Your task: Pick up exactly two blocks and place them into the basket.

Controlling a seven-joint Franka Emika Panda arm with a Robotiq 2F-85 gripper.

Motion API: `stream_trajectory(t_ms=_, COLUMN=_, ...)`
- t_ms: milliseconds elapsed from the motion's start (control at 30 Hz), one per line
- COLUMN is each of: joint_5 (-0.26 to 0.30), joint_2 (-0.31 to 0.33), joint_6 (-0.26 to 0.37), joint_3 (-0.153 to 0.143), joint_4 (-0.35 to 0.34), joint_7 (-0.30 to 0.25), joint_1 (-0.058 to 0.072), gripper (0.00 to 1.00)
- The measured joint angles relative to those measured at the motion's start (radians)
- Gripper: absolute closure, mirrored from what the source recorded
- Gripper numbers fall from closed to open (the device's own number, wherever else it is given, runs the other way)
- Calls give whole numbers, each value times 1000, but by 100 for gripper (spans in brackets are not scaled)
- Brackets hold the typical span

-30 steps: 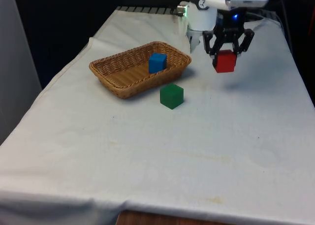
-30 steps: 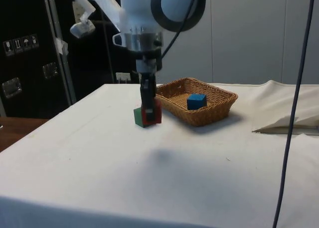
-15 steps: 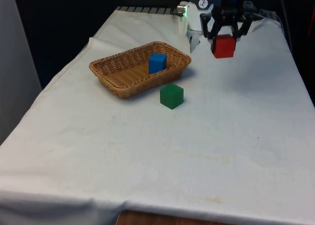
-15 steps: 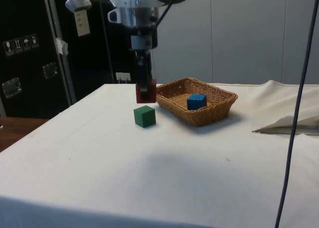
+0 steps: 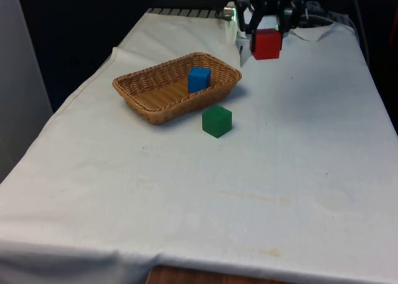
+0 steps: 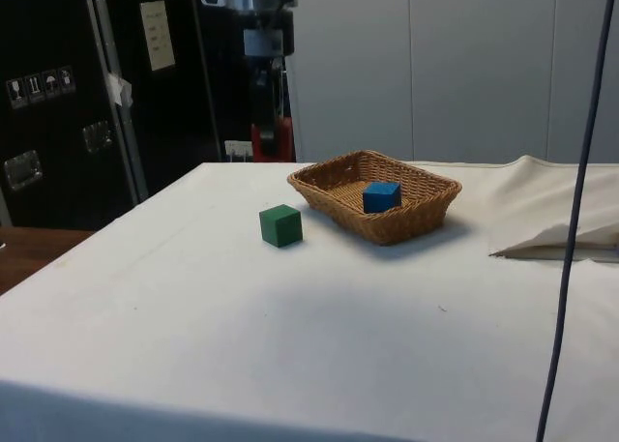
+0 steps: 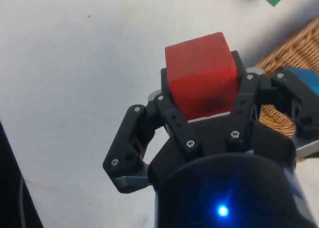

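White-clothed counter (image 5: 298,172): end effector (image 5: 267,30) grips red block (image 5: 267,44); swing toward nine o'clock over basket (image 5: 144,91), then release low beside blue block (image 5: 199,79).

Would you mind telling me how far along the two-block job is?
Done: the blue block lies in the basket. In hand: the gripper holds the red block high above the table, beside the basket. Left: carry it over and release it. The green block stays out.
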Motion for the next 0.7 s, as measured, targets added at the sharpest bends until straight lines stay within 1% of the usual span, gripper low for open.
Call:
stream_trajectory(t_ms=33, joint_5=0, joint_2=1, joint_6=0, joint_3=-8, joint_4=1, joint_7=-7, joint_1=0, gripper=99)
stream_trajectory(t_ms=67, joint_5=0, joint_2=1, joint_6=0, joint_3=-8, joint_4=1, joint_7=-7, joint_1=0, gripper=99)
stream_trajectory(t_ms=100, joint_5=0, joint_2=1, joint_6=0, joint_3=-14, joint_4=2, joint_7=-14, joint_1=0, gripper=99)
stream_trajectory(t_ms=167, joint_5=0, joint_2=1, joint_6=0, joint_3=-33, joint_4=3, joint_7=-32, joint_1=-1, gripper=99)
stream_trajectory(t_ms=267, joint_5=0, joint_2=1, joint_6=0, joint_3=-51, joint_4=3, joint_7=-48, joint_1=-1, gripper=99)
stream_trajectory(t_ms=300, joint_5=0, joint_2=1, joint_6=0, joint_3=-51, joint_4=3, joint_7=-48, joint_1=-1, gripper=99)
stream_trajectory(t_ms=367, joint_5=0, joint_2=1, joint_6=0, joint_3=-64, joint_4=3, joint_7=-60, joint_1=-1, gripper=99)
stream_trajectory(t_ms=400, joint_5=0, joint_2=1, joint_6=0, joint_3=-71, joint_4=3, joint_7=-66, joint_1=-2, gripper=99)
stream_trajectory(t_ms=433, joint_5=1, joint_2=1, joint_6=0, joint_3=-84, joint_4=3, joint_7=-79, joint_1=-2, gripper=99)
stream_trajectory(t_ms=500, joint_5=1, joint_2=1, joint_6=0, joint_3=-98, joint_4=3, joint_7=-91, joint_1=-2, gripper=99)
stream_trajectory(t_ms=600, joint_5=1, joint_2=1, joint_6=0, joint_3=-105, joint_4=3, joint_7=-97, joint_1=-3, gripper=99)
stream_trajectory(t_ms=633, joint_5=2, joint_2=2, joint_6=1, joint_3=-119, joint_4=3, joint_7=-110, joint_1=-3, gripper=99)
stream_trajectory(t_ms=700, joint_5=2, joint_2=3, joint_6=1, joint_3=-132, joint_4=3, joint_7=-120, joint_1=-4, gripper=99)
